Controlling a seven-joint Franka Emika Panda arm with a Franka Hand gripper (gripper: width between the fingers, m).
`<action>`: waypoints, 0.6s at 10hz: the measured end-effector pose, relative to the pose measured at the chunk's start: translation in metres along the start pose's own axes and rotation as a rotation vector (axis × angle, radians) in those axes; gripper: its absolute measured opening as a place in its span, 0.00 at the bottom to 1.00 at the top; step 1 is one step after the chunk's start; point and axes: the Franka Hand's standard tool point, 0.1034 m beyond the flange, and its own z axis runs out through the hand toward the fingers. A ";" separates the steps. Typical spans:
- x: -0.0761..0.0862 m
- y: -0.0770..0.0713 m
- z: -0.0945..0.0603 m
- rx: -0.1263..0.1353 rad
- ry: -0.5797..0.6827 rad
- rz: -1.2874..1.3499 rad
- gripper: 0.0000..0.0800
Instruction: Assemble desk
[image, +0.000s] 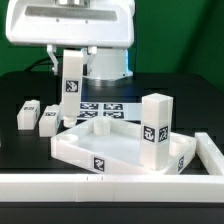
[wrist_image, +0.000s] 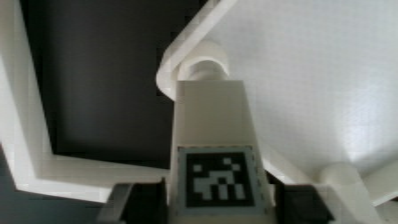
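Observation:
The white desk top (image: 118, 152) lies tray-side up in the middle of the table. One leg (image: 154, 130) stands upright in its corner on the exterior view's right. My gripper (image: 70, 60) is shut on a second tagged leg (image: 72, 82) and holds it upright just above the top's far corner on the exterior view's left. In the wrist view the gripper (wrist_image: 217, 202) clamps this leg (wrist_image: 217, 130) between dark fingers (wrist_image: 135, 200), and the leg's tip sits right at a round corner socket (wrist_image: 210, 68) of the top (wrist_image: 329, 110). Two more legs (image: 27, 115) (image: 48, 121) lie on the table.
The marker board (image: 105, 107) lies behind the desk top. The long white border wall (image: 110, 186) runs along the front and up the exterior view's right side (image: 212, 152). The robot's base (image: 105, 62) stands at the back.

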 end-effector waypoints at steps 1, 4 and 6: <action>0.000 0.000 0.000 0.000 0.000 0.001 0.36; -0.001 0.000 0.001 0.000 -0.002 0.001 0.36; -0.001 0.009 0.002 0.000 -0.011 -0.010 0.36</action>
